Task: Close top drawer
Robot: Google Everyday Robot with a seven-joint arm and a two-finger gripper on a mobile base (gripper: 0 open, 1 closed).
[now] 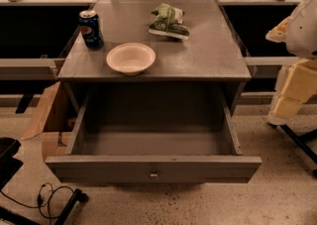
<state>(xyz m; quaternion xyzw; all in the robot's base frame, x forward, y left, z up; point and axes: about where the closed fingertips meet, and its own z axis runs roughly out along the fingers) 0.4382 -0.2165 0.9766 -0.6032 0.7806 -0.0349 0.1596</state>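
The top drawer [153,165] of the grey cabinet is pulled far out toward me. Its inside [153,142] is empty. The long flat front panel has one small metal knob [154,173] at its middle. My gripper [290,97] hangs at the right edge of the view, a white arm body with pale yellow parts below it. It is to the right of the cabinet, level with the drawer's back right corner, and apart from the drawer. It holds nothing that I can see.
On the cabinet top [213,55] stand a blue soda can [91,29], a white bowl [131,58] and a green snack bag [169,21]. A cardboard box [47,112] sits left of the drawer. Cables [49,196] lie on the floor at front left. A black leg [299,142] slants at the right.
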